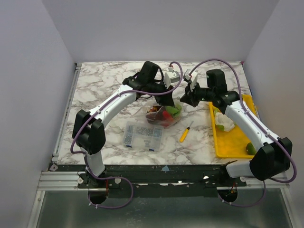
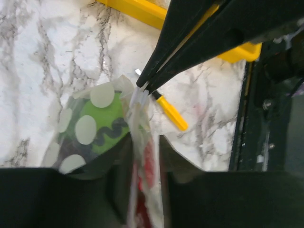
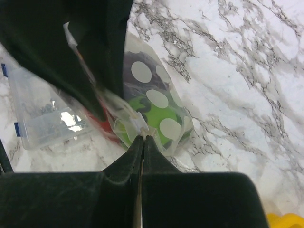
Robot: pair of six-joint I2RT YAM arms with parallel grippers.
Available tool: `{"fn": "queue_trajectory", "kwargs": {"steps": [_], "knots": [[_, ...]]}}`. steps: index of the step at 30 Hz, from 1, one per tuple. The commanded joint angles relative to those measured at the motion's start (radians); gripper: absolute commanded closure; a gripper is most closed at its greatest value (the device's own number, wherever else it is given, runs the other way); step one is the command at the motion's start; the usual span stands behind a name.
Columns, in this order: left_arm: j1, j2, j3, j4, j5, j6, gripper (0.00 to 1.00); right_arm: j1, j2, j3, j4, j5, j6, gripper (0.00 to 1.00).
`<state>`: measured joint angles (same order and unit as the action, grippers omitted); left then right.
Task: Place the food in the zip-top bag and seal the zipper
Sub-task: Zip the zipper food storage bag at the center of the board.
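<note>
The zip-top bag (image 1: 164, 115) stands mid-table with red and green food inside; it has white dots printed on it. In the left wrist view my left gripper (image 2: 145, 159) is slightly open around the bag's top rim, the zipper (image 2: 138, 107), with red food (image 2: 148, 164) showing behind the plastic and green food (image 2: 102, 128) to the left. My right gripper (image 3: 143, 138) is shut on the end of the zipper at the bag's (image 3: 152, 109) corner. In the top view the left gripper (image 1: 167, 99) and right gripper (image 1: 184, 100) meet above the bag. A white cauliflower (image 1: 224, 121) and a green piece (image 1: 250, 148) lie in the yellow tray.
The yellow tray (image 1: 223, 145) lies at the right. A yellow-handled screwdriver (image 1: 185, 132) lies between the bag and the tray. A clear compartment box (image 1: 141, 135) of small parts sits in front left of the bag. White walls enclose the table.
</note>
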<state>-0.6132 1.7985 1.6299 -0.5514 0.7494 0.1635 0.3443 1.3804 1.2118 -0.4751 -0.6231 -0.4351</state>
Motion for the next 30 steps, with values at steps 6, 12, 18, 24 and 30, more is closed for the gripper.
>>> {"fn": "queue_trajectory", "kwargs": {"steps": [6,12,18,24,30], "knots": [[0.013,-0.107,-0.031,0.185,0.021,-0.102,0.46,0.007,-0.084,-0.1,0.221,0.1,0.186,1.0],[-0.012,-0.127,-0.104,0.335,-0.044,-0.096,0.43,0.006,-0.069,-0.082,0.209,0.085,0.209,1.0],[-0.024,-0.094,-0.104,0.376,-0.019,-0.03,0.47,0.008,-0.095,-0.103,0.231,0.099,0.195,1.0],[-0.027,-0.056,-0.086,0.397,-0.027,-0.03,0.52,0.008,-0.098,-0.102,0.234,0.093,0.197,1.0],[-0.029,-0.026,-0.076,0.387,-0.032,-0.024,0.55,0.008,-0.094,-0.106,0.235,0.09,0.205,1.0]]}}
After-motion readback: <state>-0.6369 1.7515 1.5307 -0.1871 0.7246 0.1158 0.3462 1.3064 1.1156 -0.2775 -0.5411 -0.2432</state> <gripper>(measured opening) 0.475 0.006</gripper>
